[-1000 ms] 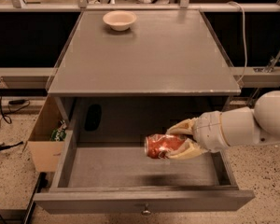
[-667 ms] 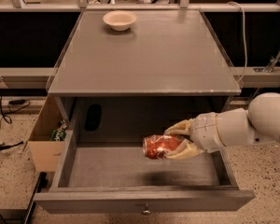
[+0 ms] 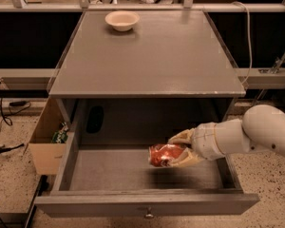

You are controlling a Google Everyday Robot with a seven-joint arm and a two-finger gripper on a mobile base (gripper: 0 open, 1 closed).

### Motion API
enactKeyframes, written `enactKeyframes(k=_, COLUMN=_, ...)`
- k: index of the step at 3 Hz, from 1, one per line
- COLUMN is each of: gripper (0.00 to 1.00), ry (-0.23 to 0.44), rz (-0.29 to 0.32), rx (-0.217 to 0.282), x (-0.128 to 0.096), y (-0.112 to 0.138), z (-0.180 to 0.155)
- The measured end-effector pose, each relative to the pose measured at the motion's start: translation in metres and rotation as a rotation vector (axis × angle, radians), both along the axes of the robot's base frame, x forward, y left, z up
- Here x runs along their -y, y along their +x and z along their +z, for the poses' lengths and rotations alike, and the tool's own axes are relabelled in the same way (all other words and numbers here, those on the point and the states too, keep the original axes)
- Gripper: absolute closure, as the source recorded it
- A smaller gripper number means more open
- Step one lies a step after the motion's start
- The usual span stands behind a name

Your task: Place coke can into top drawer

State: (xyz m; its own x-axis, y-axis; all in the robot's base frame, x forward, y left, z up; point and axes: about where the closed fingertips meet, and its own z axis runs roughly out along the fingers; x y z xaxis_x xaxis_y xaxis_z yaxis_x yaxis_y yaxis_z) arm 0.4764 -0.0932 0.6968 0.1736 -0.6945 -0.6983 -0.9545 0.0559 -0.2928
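The top drawer (image 3: 76, 151) of the grey cabinet is pulled fully out, its small metal knob (image 3: 147, 215) showing at the bottom edge. My gripper (image 3: 173, 151) reaches in from the right on a white arm and is shut on the coke can (image 3: 162, 155), a dented red-orange can lying on its side. The can hangs just above the drawer floor, right of the middle, with a shadow beneath it.
A cream bowl (image 3: 122, 20) sits at the back of the cabinet top (image 3: 147, 56). A brown cardboard box (image 3: 46, 144) with green items stands on the floor left of the drawer. Cables trail on the floor at far left. A rail (image 3: 263, 75) runs behind the cabinet.
The gripper and can have shifted slightly left and a little lower inside the drawer. Nothing else moved.
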Motion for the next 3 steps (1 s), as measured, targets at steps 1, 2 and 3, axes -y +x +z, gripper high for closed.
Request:
enactKeyframes(k=1, gripper=1.00, ry=-0.027, rz=-0.002, rx=-0.008, x=0.003, y=0.001, z=-0.018)
enactKeyframes(k=2, gripper=1.00, ry=-0.043, rz=-0.007, rx=-0.004, x=0.006, y=0.000, z=-0.037)
enactKeyframes(k=3, gripper=1.00, ry=-0.047, rz=-0.009, rx=0.001, x=0.007, y=0.000, z=-0.047)
